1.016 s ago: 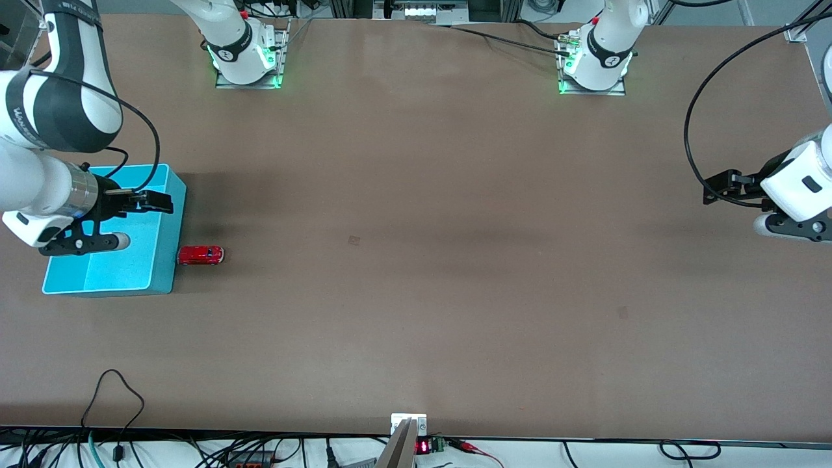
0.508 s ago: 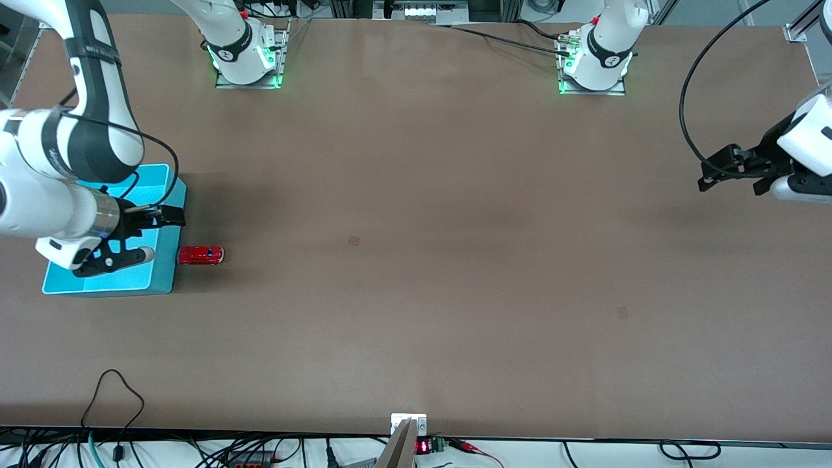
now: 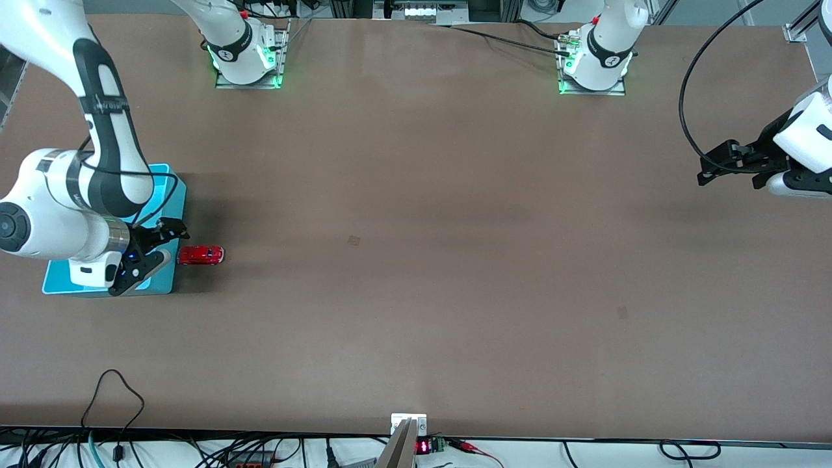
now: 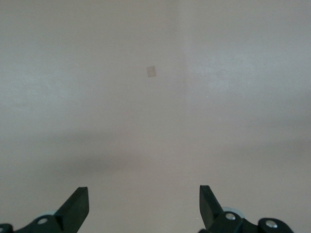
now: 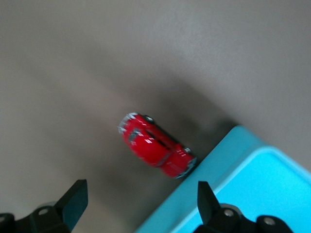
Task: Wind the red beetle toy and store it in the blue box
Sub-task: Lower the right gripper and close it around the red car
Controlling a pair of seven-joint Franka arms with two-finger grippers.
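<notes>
Judging by how things lie, the task is barely begun: the red beetle toy (image 3: 201, 255) sits on its wheels on the brown surface (image 3: 416, 260), one bumper touching or almost touching the outer wall of the blue box (image 3: 164, 263), on the side that faces the middle of the surface. It is not in the box, and nothing grips it. The right claw (image 3: 170, 231) hangs over the box's rim close to the toy; in the right wrist view its fingers (image 5: 73, 200) stand wide apart, with the toy (image 5: 156, 144) and the box corner (image 5: 233, 194) below and nothing between them. The left claw (image 3: 715, 170) waits in the air at the left arm's end of the surface, well apart from toy and box, fingers (image 4: 75, 208) spread wide and empty. Still to do: grasp the toy, wind it, and put it in the box.
</notes>
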